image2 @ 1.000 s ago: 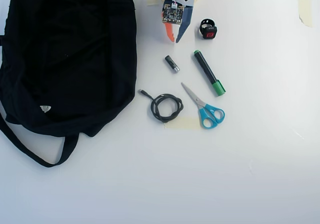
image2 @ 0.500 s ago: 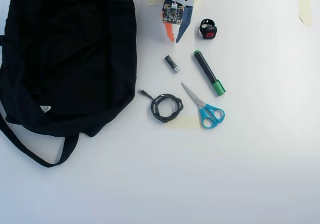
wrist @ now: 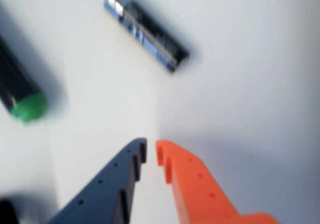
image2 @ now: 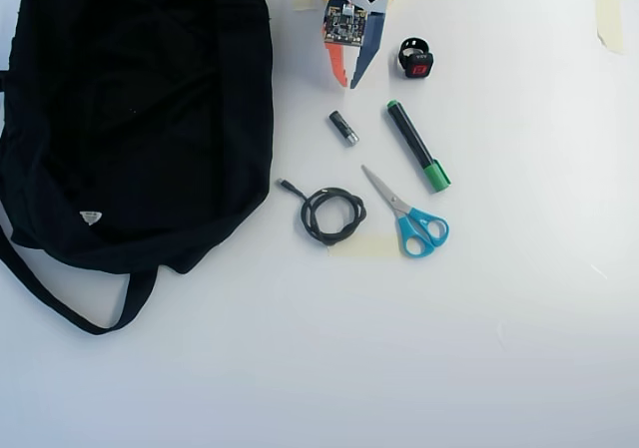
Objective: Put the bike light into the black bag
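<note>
The bike light, small and black with a red square face and a loop strap, lies on the white table at the top of the overhead view. Its black edge shows at the bottom left corner of the wrist view. My gripper hangs just left of it, apart from it, fingers pointing down the picture. In the wrist view the gripper has its blue and orange fingers nearly together with nothing between them. The black bag lies flat at the left, far larger than anything else, with a white triangular tag and a long strap.
A black-and-silver cylinder lies just below the gripper and shows in the wrist view. A green-capped marker, blue-handled scissors and a coiled black cable lie nearby. The marker's cap shows in the wrist view.
</note>
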`<state>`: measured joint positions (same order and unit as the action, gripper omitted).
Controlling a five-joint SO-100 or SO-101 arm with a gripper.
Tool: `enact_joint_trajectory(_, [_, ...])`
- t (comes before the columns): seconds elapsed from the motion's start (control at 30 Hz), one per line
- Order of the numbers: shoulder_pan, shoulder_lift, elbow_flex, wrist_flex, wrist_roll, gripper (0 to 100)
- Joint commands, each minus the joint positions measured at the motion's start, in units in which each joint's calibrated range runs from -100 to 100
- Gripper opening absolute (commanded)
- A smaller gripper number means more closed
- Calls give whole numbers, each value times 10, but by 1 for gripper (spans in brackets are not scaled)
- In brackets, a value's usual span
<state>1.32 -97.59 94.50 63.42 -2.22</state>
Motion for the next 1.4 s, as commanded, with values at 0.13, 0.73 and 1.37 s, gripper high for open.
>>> enact_joint_trajectory(0.13, [-33,149,-126,-248,3,2])
enact_joint_trajectory(0.73, [-69,772,-659,-669,4,2])
enact_joint_trajectory(1.37, [-45,1036,-1022,-536,43,2])
